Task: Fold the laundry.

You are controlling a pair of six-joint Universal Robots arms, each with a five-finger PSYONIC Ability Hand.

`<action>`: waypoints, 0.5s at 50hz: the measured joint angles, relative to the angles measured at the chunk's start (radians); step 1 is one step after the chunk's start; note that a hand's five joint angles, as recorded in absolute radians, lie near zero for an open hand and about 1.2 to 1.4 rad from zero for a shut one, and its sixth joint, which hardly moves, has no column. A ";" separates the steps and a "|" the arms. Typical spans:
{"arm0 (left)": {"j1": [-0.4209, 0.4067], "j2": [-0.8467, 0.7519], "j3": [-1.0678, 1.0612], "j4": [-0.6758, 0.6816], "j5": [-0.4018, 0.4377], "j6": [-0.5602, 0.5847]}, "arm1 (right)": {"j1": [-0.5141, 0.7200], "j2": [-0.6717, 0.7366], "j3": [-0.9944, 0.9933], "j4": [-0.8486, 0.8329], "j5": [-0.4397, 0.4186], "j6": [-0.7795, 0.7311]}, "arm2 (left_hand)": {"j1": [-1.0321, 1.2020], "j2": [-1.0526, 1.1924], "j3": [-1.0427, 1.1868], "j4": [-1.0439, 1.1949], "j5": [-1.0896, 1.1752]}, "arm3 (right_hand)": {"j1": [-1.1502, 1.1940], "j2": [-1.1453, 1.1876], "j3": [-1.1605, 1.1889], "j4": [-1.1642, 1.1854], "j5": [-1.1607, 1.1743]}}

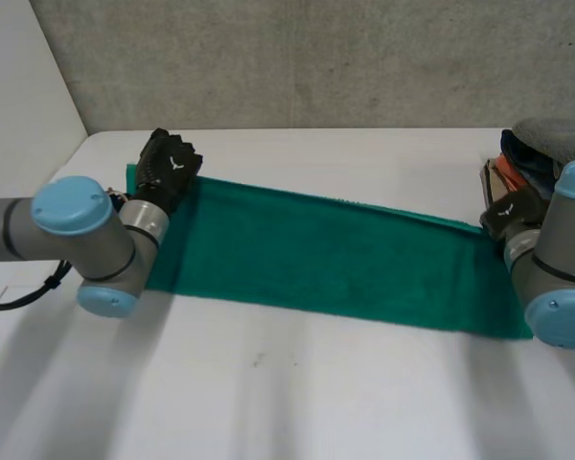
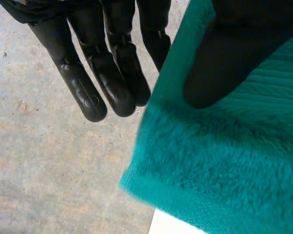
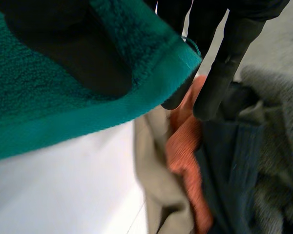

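A green towel (image 1: 326, 254), folded into a long band, lies across the white table (image 1: 268, 383) from far left to near right. My left hand (image 1: 168, 168) is at its far left corner. In the left wrist view the thumb (image 2: 219, 58) lies on the towel (image 2: 224, 161), the straight fingers (image 2: 88, 83) reach along and behind its edge, and the corner is pinched off the table. My right hand (image 1: 511, 211) is at the far right corner. There its thumb (image 3: 78, 58) sits on the towel (image 3: 39, 107) and its fingers (image 3: 224, 63) come out from under the hem.
A pile of other laundry (image 1: 537, 153) sits at the table's right edge, just beyond my right hand: orange (image 3: 185, 146), beige (image 3: 156, 185), dark blue and grey pieces. A grey wall (image 1: 316, 57) stands behind the table.
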 measured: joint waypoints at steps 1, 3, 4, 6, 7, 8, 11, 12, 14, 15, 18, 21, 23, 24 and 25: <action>-0.003 -0.012 0.011 0.004 -0.001 0.000 | 0.003 0.009 -0.007 -0.023 -0.002 0.000 | -0.280 -0.264 -0.260 -0.278 -0.266 | -0.123 -0.130 -0.127 -0.143 -0.125; -0.014 -0.032 0.028 0.013 -0.003 -0.002 | 0.010 0.024 -0.018 -0.068 -0.003 0.003 | -0.633 -0.567 -0.535 -0.561 -0.545 | -0.488 -0.501 -0.465 -0.479 -0.496; -0.016 -0.034 0.029 0.015 -0.003 -0.002 | 0.011 0.026 -0.019 -0.074 -0.003 0.003 | -0.633 -0.567 -0.535 -0.561 -0.545 | -0.508 -0.521 -0.504 -0.517 -0.538; -0.029 -0.039 0.031 0.028 -0.005 -0.003 | 0.017 0.032 -0.024 -0.112 0.000 0.010 | -0.913 -0.858 -0.845 -0.877 -0.844 | -0.781 -0.791 -0.782 -0.790 -0.803; -0.038 -0.038 0.027 0.037 -0.008 -0.004 | 0.020 0.031 -0.023 -0.128 0.003 0.017 | -0.939 -0.934 -0.925 -0.955 -0.910 | -0.820 -0.833 -0.832 -0.845 -0.857; -0.046 -0.034 0.021 0.045 -0.013 -0.005 | 0.022 0.028 -0.020 -0.138 0.006 0.024 | -0.939 -0.944 -0.935 -0.964 -0.915 | -0.821 -0.840 -0.845 -0.858 -0.868; -0.065 -0.015 -0.006 0.063 -0.036 -0.006 | 0.026 0.005 -0.001 -0.149 0.011 0.052 | -0.939 -0.953 -0.941 -0.970 -0.915 | -0.821 -0.840 -0.846 -0.862 -0.868; -0.073 0.001 -0.027 0.069 -0.054 -0.006 | 0.026 -0.010 0.012 -0.149 0.012 0.066 | -0.939 -0.953 -0.941 -0.970 -0.915 | -0.821 -0.840 -0.846 -0.862 -0.868; -0.080 0.027 -0.058 0.073 -0.079 -0.007 | 0.026 -0.039 0.037 -0.141 0.011 0.091 | -0.939 -0.953 -0.941 -0.970 -0.915 | -0.821 -0.840 -0.846 -0.862 -0.868; -0.082 0.043 -0.077 0.074 -0.092 -0.008 | 0.026 -0.055 0.051 -0.134 0.009 0.102 | -0.939 -0.953 -0.941 -0.970 -0.915 | -0.821 -0.840 -0.846 -0.862 -0.868; -0.086 0.106 -0.150 0.076 -0.128 -0.013 | 0.023 -0.103 0.095 -0.103 -0.001 0.132 | -0.939 -0.953 -0.941 -0.970 -0.915 | -0.818 -0.835 -0.841 -0.858 -0.862; -0.085 0.188 -0.248 0.074 -0.147 -0.036 | 0.016 -0.171 0.156 -0.032 -0.030 0.169 | -0.939 -0.953 -0.941 -0.970 -0.915 | -0.799 -0.797 -0.800 -0.819 -0.817; -0.083 0.244 -0.317 0.072 -0.152 -0.071 | 0.010 -0.215 0.193 0.021 -0.056 0.197 | -0.939 -0.953 -0.941 -0.970 -0.915 | -0.775 -0.773 -0.777 -0.796 -0.794; -0.082 0.277 -0.357 0.071 -0.151 -0.103 | 0.003 -0.237 0.214 0.051 -0.072 0.216 | -0.939 -0.953 -0.941 -0.970 -0.915 | -0.763 -0.763 -0.767 -0.785 -0.783; -0.082 0.285 -0.367 0.071 -0.150 -0.112 | -0.001 -0.246 0.223 0.063 -0.080 0.225 | -0.939 -0.953 -0.941 -0.970 -0.915 | -0.760 -0.760 -0.764 -0.783 -0.781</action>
